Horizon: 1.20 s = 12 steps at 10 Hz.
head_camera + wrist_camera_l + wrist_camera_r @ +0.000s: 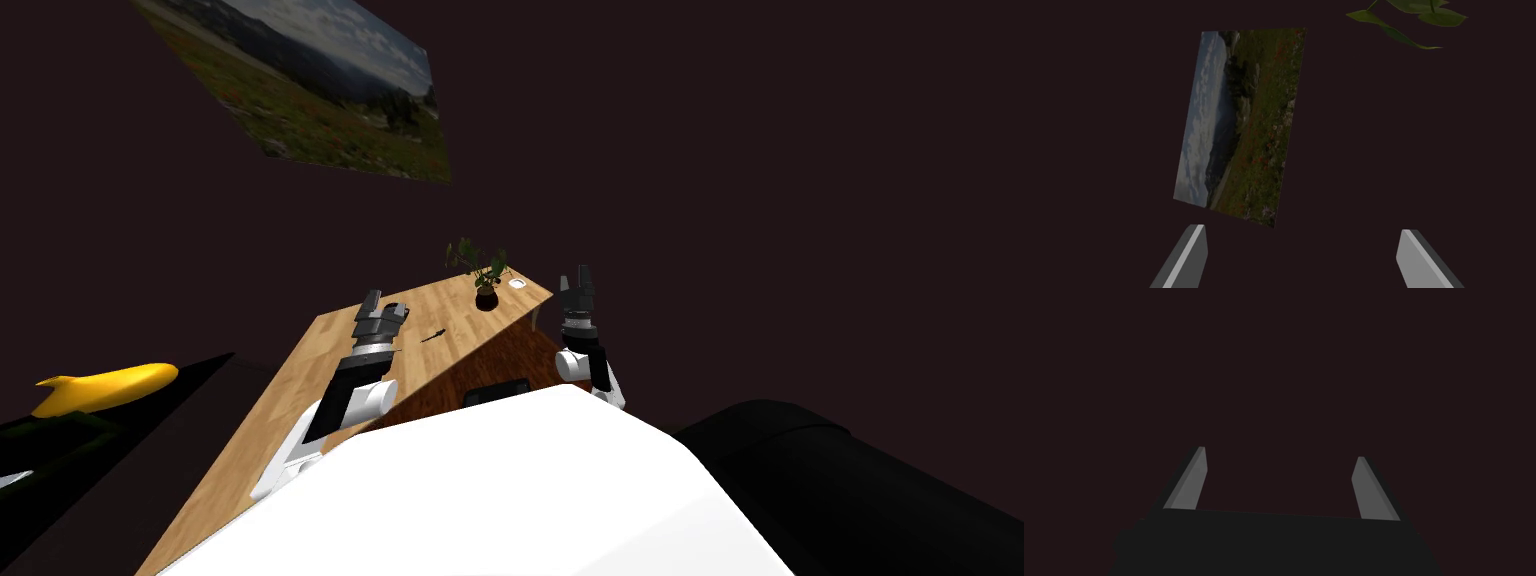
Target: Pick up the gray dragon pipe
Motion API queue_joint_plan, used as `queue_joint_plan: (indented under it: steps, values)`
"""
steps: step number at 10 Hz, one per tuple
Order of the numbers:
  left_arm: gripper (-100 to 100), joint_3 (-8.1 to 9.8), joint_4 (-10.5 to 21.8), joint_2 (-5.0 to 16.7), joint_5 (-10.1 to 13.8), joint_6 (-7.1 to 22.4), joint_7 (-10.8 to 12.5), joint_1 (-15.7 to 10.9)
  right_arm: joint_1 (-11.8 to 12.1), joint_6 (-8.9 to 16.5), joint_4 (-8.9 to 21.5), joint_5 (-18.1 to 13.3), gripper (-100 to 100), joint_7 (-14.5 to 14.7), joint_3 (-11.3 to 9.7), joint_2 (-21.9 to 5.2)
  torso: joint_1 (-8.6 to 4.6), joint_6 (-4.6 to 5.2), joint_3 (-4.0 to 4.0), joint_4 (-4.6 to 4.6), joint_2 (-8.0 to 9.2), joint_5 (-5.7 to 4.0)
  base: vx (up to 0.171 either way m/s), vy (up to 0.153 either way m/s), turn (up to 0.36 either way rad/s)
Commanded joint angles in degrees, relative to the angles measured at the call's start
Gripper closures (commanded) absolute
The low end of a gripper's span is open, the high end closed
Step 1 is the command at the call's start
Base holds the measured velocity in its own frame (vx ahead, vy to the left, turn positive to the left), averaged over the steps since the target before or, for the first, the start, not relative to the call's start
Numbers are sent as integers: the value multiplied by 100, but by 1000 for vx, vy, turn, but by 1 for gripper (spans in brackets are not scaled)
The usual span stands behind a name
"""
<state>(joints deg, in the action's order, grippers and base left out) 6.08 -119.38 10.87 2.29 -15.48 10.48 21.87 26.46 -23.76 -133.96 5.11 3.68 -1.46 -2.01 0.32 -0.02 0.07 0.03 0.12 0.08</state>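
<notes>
Now, dragon pipe (432, 336): a small, dark, slender thing is seen lying flat on the tabletop, between the left gripper and the potted plant and apart from both. It is touched by nothing.
Table (300, 400): a long top of light wood is shown, running away at a slant, with a darker brown floor beside its long edge.
Left gripper (386, 310): it is held above the tabletop, just beside the pipe on the robot's left. In the left wrist view its two fingers (1191, 250) are spread wide, with nothing between them.
Right gripper (573, 280): it is raised to the right of the table's edge, near the far corner. Its fingers are spread apart and nothing is gripped.
Potted plant (486, 275): green leaves in a dark pot are set near the table's far end.
White object (517, 284): a small pale thing is placed just beyond the plant; what it is cannot be told.
Landscape picture (300, 85): it is hung on the dark wall behind the table.
Yellow object (105, 388): a long, rounded shape is laid on a dark surface to the robot's left.
</notes>
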Motion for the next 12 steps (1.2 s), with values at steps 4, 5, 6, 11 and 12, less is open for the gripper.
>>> queue_joint_plan:
  steps: [4, 5, 6, 11, 12]
  values:
    - [-100, 522, 738, 248, 276, 741, 129, -214, 0, 0, 0, 0, 0, 0, 0, 0, 0, -1, 2, 1, 3, 0, -50, 66, -129]
    - [-100, 522, 752, 248, 276, 821, 129, -214, 0, 0, 0, 0, 0, 0, 0, 0, -5, 2, 1, 1, 1, -2, -36, 48, -65]
    - [-100, 686, 907, 320, 366, 1078, 167, -311, 0, 0, 0, 0, 0, 0, 0, 0, -9, -1, 0, 0, -1, -2, -45, 63, -123]
    - [-100, 1005, 1557, 466, 554, 1700, 245, -518, 0, 0, 0, 0, 0, 0, 0, 0, -9, 1, -1, 0, -2, -3, -40, 49, -104]
    - [-100, 1155, 1781, 538, 650, 1909, 285, -628, 0, 0, 0, 0, 0, 0, 0, 0, -10, -1, -2, 0, -4, -3, -48, 41, -187]
